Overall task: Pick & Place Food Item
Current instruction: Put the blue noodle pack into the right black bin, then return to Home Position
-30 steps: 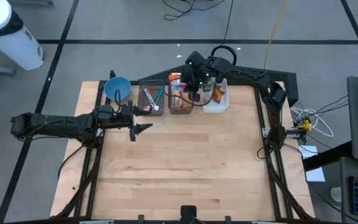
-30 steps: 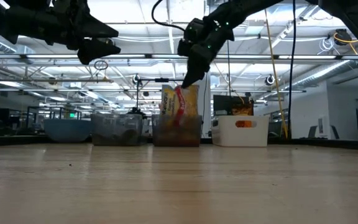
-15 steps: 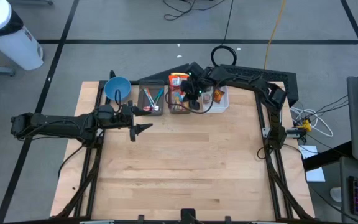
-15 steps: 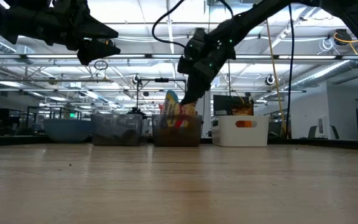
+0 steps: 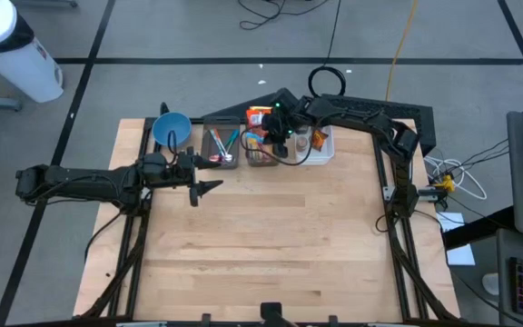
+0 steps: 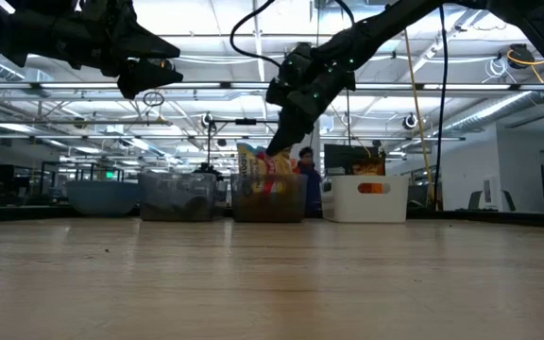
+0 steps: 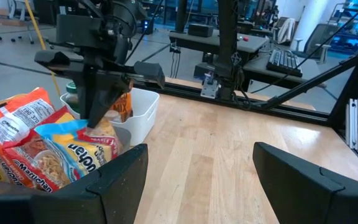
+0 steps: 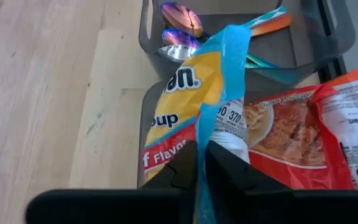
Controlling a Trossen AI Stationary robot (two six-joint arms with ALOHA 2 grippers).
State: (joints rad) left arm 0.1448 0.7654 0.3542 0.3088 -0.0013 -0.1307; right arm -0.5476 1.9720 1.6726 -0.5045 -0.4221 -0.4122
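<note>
High view: right gripper (image 5: 278,128) lowered over middle bin (image 5: 261,149) since a second ago. Noodle packet (image 8: 194,99) now low inside middle bin; fingers (image 8: 229,169) pinching blue edge. Left gripper (image 5: 203,186) hovering over table (image 5: 271,236), fingers spread, holding nothing.

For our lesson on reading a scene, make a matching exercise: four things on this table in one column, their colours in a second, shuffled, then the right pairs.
Things:
1. bowl
2. right-hand bin
3. packet in the right claw
4. packet beside it

Colours:
A. white
B. red-orange
C. blue
D. yellow with a blue edge

Pairs: 1-C, 2-A, 3-D, 4-B
</note>
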